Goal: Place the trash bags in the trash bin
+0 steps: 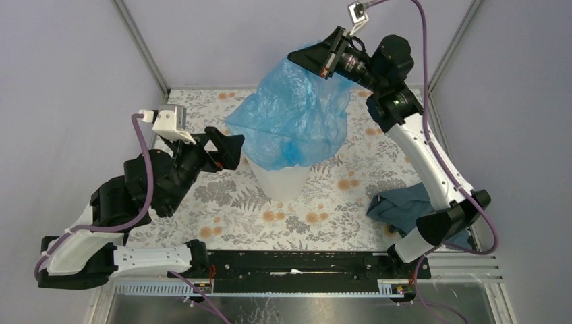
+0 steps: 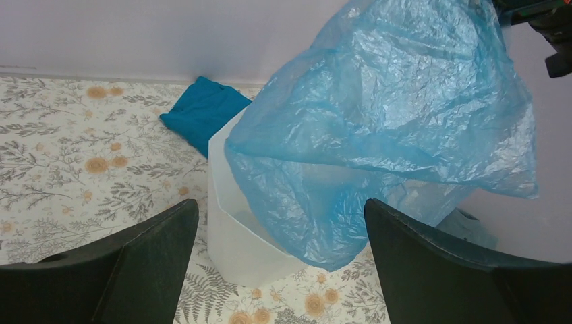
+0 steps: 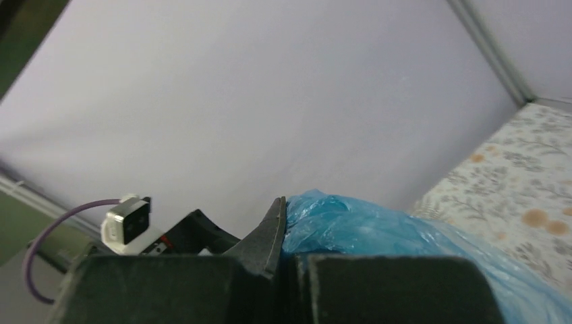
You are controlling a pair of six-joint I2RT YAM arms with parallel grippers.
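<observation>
Pinching the crinkly, glossy blue bag (image 1: 297, 121) in my right hand (image 1: 301, 57) over the faceted white bin (image 1: 283, 183), left hand (image 1: 233, 150) wide.

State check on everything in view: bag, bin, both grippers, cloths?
trash bag: hanging from right gripper, draped over trash bin, not inside.
trash bin: upright, mouth covered by the bag.
right gripper: shut on trash bag, raised.
left gripper: open, empty, beside the bin.
teal cloth: folded, lying untouched.
grey-blue cloth: crumpled, lying untouched.
</observation>
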